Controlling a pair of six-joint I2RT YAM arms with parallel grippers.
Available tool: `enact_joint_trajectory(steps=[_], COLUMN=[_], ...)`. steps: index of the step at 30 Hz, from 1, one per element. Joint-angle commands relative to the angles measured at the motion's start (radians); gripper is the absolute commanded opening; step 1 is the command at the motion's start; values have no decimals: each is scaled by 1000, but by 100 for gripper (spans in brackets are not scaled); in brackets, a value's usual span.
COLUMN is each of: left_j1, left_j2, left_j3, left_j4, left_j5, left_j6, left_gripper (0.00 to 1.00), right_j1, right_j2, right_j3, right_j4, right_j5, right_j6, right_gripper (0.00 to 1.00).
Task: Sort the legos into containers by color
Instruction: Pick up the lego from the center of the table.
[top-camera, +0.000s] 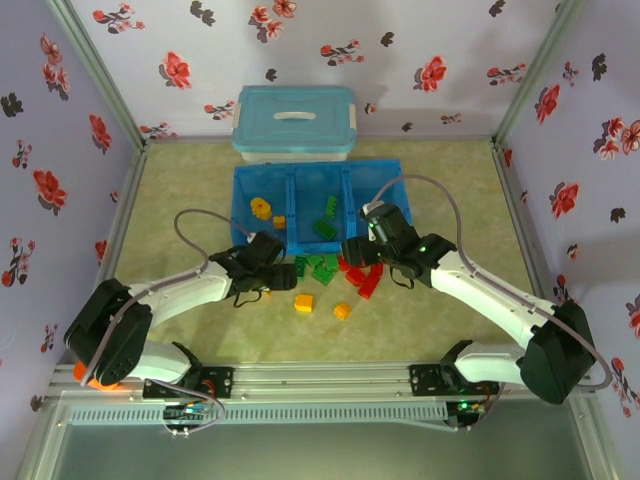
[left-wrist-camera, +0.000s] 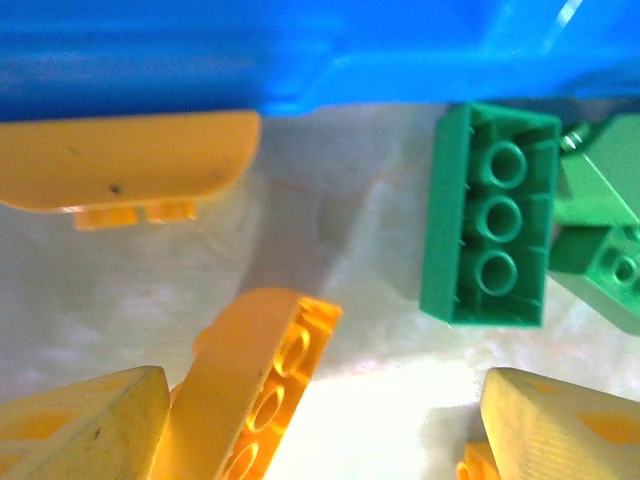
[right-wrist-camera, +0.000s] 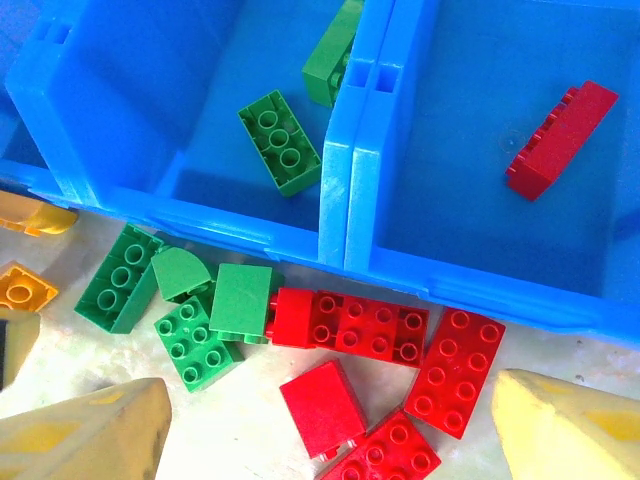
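The blue tray (top-camera: 392, 170) holds yellow legos (top-camera: 262, 207) in its left compartment, green legos (right-wrist-camera: 280, 140) in the middle one and a red lego (right-wrist-camera: 560, 140) in the right one. My left gripper (left-wrist-camera: 320, 430) is open low over the table, with a tilted yellow brick (left-wrist-camera: 255, 385) leaning by its left finger (left-wrist-camera: 80, 425). A green brick (left-wrist-camera: 490, 230) lies ahead of it. My right gripper (right-wrist-camera: 330, 440) is open over a cluster of red bricks (right-wrist-camera: 350, 320) in front of the tray. A small red brick (right-wrist-camera: 322, 405) lies well below its fingers.
A light blue lidded box (top-camera: 295, 122) stands behind the tray. Loose green bricks (right-wrist-camera: 195, 340) lie left of the red ones, and a yellow brick (top-camera: 303, 302) and an orange brick (top-camera: 342, 311) lie nearer the bases. The tray's front wall (left-wrist-camera: 300, 50) is close ahead of the left gripper.
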Motion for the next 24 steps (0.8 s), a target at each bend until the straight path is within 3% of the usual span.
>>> enact_joint_trajectory(steps=[1,12,24], left_j1=[-34,-39,-50], left_j2=[-9,-17,137], left_j3=[25,19,106], left_j4=[-34,-67,-98], left_j5=[-28,-102,-101], left_j6=[-41,-65,-67], left_gripper=[81,79,61], right_j1=[-6,-6,-6], right_j2=[-4,-10,-32], right_j3=[-12,-23,-10], right_j4=[1,11,-17], right_j5=[18,9,18], right_j6=[17,23,19], right_gripper=[84,84,83])
